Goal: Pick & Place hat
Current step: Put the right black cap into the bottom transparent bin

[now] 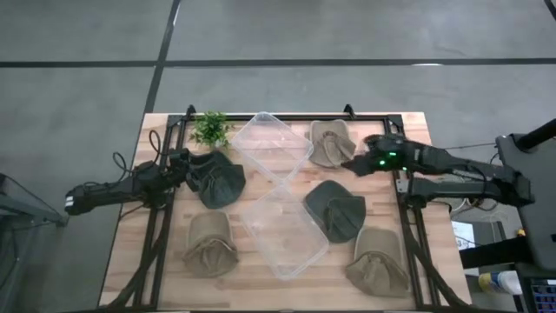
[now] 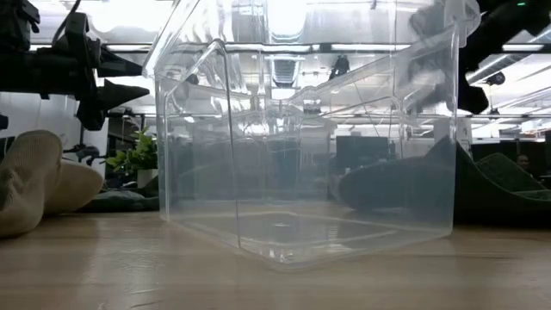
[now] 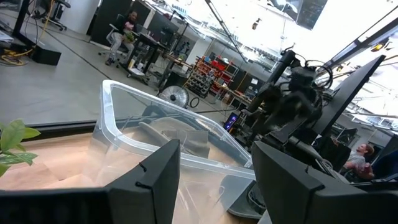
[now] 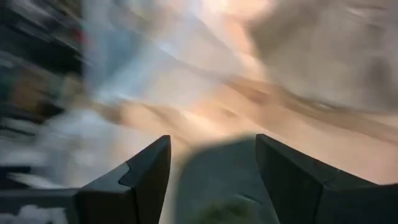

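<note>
Five hats lie on the wooden table. In the high view a dark green hat (image 1: pixel 219 180) lies left of centre and a tan hat (image 1: pixel 210 245) near it. A tan hat (image 1: pixel 328 141) lies far right, a dark green hat (image 1: pixel 337 210) at centre right and a tan hat (image 1: pixel 380 261) near right. My left gripper (image 1: pixel 189 163) (image 3: pixel 214 149) hovers open above the far-left edge of the left dark green hat. My right gripper (image 1: pixel 352 165) (image 4: pixel 211 143) is open, just right of the far tan hat; its wrist view is blurred.
Two clear plastic bins stand in the table's middle, one far (image 1: pixel 271 146) and one near (image 1: pixel 283 235); the near one fills the low view (image 2: pixel 301 129). A small green plant (image 1: pixel 210 128) stands at the far edge. Black frame rails run along both sides.
</note>
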You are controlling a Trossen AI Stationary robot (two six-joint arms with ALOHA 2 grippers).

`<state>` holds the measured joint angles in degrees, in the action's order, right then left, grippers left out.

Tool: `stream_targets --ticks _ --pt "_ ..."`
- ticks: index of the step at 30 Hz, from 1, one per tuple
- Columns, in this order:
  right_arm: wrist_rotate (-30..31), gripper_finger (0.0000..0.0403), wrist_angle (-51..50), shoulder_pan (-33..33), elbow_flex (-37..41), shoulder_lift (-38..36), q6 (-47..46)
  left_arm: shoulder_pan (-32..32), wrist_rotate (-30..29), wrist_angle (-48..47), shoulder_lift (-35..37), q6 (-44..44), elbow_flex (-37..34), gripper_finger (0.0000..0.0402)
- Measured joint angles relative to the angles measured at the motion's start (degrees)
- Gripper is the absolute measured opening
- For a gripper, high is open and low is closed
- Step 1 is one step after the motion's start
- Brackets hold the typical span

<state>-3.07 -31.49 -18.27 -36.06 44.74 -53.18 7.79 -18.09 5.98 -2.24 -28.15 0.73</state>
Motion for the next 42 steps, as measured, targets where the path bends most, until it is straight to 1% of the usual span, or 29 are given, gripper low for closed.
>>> stream_targets --ticks 2,5,7,10,13,18,24,27,29,32,33,36,42 --pt "0.1 0.0224 -6.0 -0.3 -3.0 5.2 3.1 0.0 0.0 0.0 0.0 -0.5 0.0 0.0193" --pt "0.2 0.0224 -10.4 -0.3 -6.1 12.6 6.4 0.0 0.0 0.0 0.0 -0.5 0.0 0.0193" --pt "-0.9 0.0224 -10.6 -0.3 -7.5 16.8 8.4 0.0 0.0 0.0 0.0 -0.5 0.0 0.0193" --pt "-5.0 0.022 -9.7 -0.3 -9.3 22.9 10.2 0.0 0.0 0.0 0.0 -0.5 0.0 0.0193" --pt "-7.5 0.0215 -10.3 -0.2 -10.3 28.6 12.9 0.0 0.0 0.0 0.0 -0.6 0.0 0.0193" --pt "-8.0 0.0205 -13.5 -0.3 -11.7 35.4 18.0 0.0 0.0 0.0 0.0 -0.6 0.0 0.0193" --pt "-8.3 0.0182 -14.6 -0.3 -12.1 39.7 21.5 0.0 0.0 0.0 0.0 -0.6 0.0 0.0193" --pt "-11.2 0.0156 -14.5 -0.3 -12.1 40.8 22.6 0.0 0.0 0.0 0.0 -0.6 0.0 0.0193" --pt "-12.6 0.0122 -14.6 -0.3 -12.1 41.3 23.3 0.0 0.0 0.0 0.0 -0.6 0.0 0.0193" --pt "-13.8 0.0047 -14.6 -0.3 -12.0 41.6 24.1 0.0 0.0 0.0 0.0 -0.1 0.0 0.0193" --pt "-14.1 0.0028 -14.7 -0.3 -12.2 41.5 24.6 0.0 0.0 0.0 0.0 0.1 0.0 0.0193" --pt "-13.8 0.0015 -16.7 -0.7 -13.4 40.5 24.0 0.0 0.0 0.0 0.0 0.1 0.0 0.0193" --pt "-12.4 0.0012 -28.9 -1.9 -21.2 37.4 25.3 0.0 0.0 0.0 0.0 0.2 0.0 0.0193"
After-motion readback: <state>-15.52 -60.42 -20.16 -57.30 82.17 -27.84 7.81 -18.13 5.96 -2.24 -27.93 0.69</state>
